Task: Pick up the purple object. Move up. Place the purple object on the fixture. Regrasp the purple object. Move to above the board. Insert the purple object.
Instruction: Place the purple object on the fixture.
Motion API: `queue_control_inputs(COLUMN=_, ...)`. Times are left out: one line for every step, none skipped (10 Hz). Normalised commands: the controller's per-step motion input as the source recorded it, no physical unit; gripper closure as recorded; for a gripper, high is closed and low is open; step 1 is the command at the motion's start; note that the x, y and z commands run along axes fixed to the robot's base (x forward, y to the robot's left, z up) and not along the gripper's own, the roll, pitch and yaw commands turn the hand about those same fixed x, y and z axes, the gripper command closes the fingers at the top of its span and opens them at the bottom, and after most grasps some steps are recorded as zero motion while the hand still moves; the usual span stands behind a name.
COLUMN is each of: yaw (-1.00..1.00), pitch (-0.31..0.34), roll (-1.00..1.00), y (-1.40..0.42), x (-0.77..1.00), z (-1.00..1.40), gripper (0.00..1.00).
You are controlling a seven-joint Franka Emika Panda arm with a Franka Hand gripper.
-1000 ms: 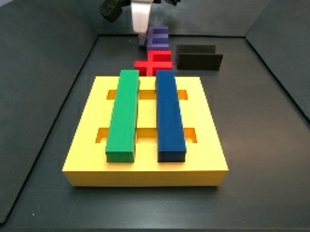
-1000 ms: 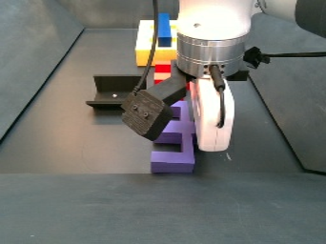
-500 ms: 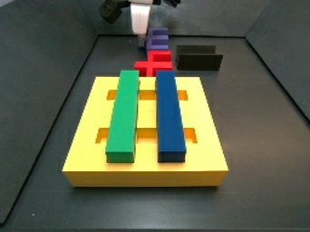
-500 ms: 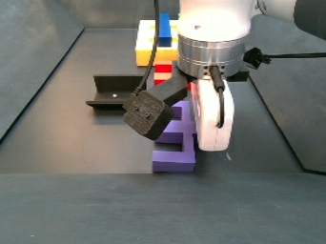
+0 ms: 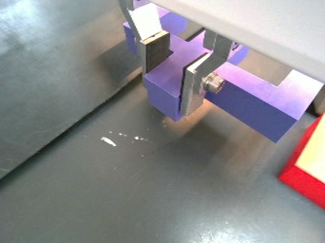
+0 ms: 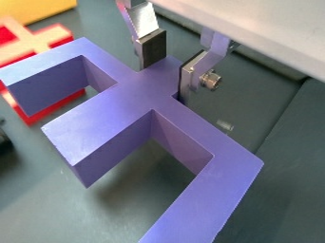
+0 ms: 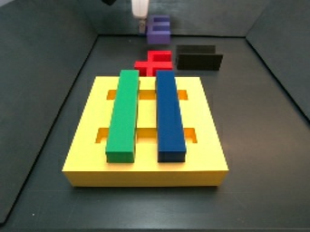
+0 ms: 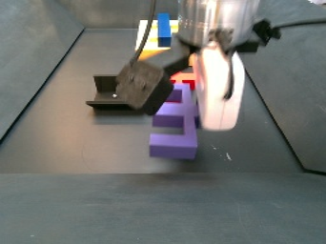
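End effector (image 5: 178,68) clamped on the purple object (image 6: 133,109), held off the floor.

Both wrist views show the fingers (image 6: 148,43) pinching its central stub; a side view shows the block (image 8: 176,129) hanging beside the fixture (image 8: 112,92), far from the board (image 7: 145,136).

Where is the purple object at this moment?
The purple object is held between the gripper fingers and appears lifted off the dark floor, near the fixture and the red block, behind the board.
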Motion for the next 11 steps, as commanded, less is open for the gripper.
queue_control_inputs(yaw=0.0, pitch=0.0, roll=0.0, y=0.0, x=0.02, z=0.0, gripper=1.0)
queue_control_inputs(yaw=0.31, pitch=0.097, roll=0.32, y=-0.07, x=0.56, z=0.0, gripper=1.0)
queue_control_inputs(yaw=0.36, pitch=0.163, roll=0.48, y=-0.15, x=0.75, z=0.07, gripper=1.0)
queue_control_inputs(yaw=0.38, pitch=0.106, roll=0.62, y=-0.18, x=0.64, z=0.22, gripper=1.0)
queue_control_inputs(yaw=0.59, pitch=0.069, roll=0.41, y=-0.12, x=0.46, z=0.26, gripper=1.0)
queue_control_inputs(yaw=0.67, pitch=0.054, roll=0.15, y=-0.12, x=0.33, z=0.29, gripper=1.0)
queue_control_inputs(yaw=0.66, pitch=0.074, roll=-0.16, y=-0.14, x=0.31, z=0.13, gripper=1.0)
queue_control_inputs(yaw=0.62, pitch=0.137, roll=-0.43, y=-0.23, x=0.31, z=0.0, gripper=1.0)
queue_control_inputs(yaw=0.55, pitch=0.16, roll=-0.72, y=-0.17, x=0.23, z=0.0, gripper=1.0)
queue_control_inputs(yaw=0.57, pitch=0.091, roll=-0.71, y=-0.18, x=0.19, z=0.0, gripper=1.0)
queue_control_inputs(yaw=0.6, pitch=0.06, roll=-0.53, y=-0.23, x=0.23, z=0.04, gripper=1.0)
